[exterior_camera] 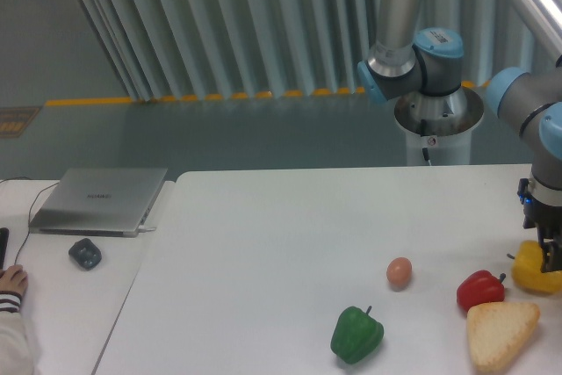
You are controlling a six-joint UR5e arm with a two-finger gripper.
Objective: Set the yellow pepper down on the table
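Observation:
The yellow pepper (532,270) is low at the far right edge of the white table (281,234), just right of the red pepper; I cannot tell whether it rests on the tabletop. My gripper (548,254) hangs right over its upper right side, with dark fingers (552,256) clear of the pepper's top. The frame's right edge cuts off part of the gripper, so how the jaws stand does not show.
A red pepper (479,290) and a tan bread wedge (500,333) lie just left of and below the yellow pepper. An egg (399,271) and a green pepper (356,334) sit further left. A laptop (101,199) and a mouse (84,254) are on the side desk, with a person's hand (10,285) beside them.

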